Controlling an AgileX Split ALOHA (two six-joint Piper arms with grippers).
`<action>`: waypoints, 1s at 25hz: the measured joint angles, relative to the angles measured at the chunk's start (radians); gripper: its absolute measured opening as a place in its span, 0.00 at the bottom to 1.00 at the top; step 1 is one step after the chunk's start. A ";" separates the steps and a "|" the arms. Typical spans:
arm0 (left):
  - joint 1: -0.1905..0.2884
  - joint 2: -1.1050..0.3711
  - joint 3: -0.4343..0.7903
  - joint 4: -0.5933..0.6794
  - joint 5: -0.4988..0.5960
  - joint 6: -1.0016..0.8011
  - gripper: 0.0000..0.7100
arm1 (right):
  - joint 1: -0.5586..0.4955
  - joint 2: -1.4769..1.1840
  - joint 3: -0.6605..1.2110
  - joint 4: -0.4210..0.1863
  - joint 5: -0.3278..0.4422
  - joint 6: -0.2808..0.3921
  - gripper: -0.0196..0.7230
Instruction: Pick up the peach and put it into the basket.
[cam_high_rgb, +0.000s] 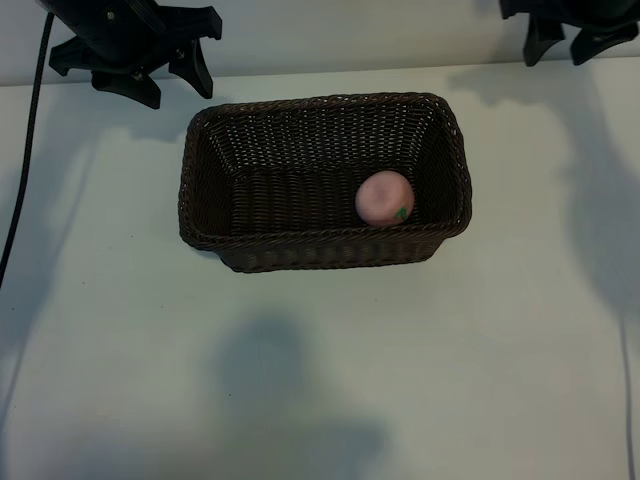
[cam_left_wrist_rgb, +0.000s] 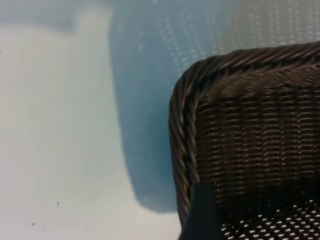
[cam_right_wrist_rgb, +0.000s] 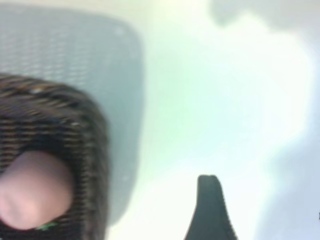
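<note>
Peach (cam_high_rgb: 384, 198) is seen lying inside the wicker basket (cam_high_rgb: 210, 150), at its right end against the near wall, so the placing step is judged done; only clearing the arms away is called for. No object is held or touched by either gripper. The right gripper (cam_high_rgb: 570, 30) is raised over the desk (cam_high_rgb: 100, 350), its fingers (cam_right_wrist_rgb: 210, 210) spread apart. The left gripper (cam_high_rgb: 135, 55) hangs near the basket's far left corner, fingers wide apart, empty.

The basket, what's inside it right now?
Inside the basket lies the peach, on the floor near the right-hand end, by the near wall. The rest of the floor looks bare; the strip just behind the near wall is hidden.
</note>
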 joint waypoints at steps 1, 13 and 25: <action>0.000 0.000 0.000 0.000 0.000 0.000 0.81 | -0.001 0.000 0.000 0.001 0.000 -0.005 0.71; 0.000 0.000 0.000 0.000 0.000 0.000 0.81 | 0.035 0.000 0.000 0.089 0.002 -0.084 0.71; 0.000 0.000 0.000 0.000 0.000 -0.003 0.81 | 0.050 0.000 0.000 0.085 0.003 -0.092 0.71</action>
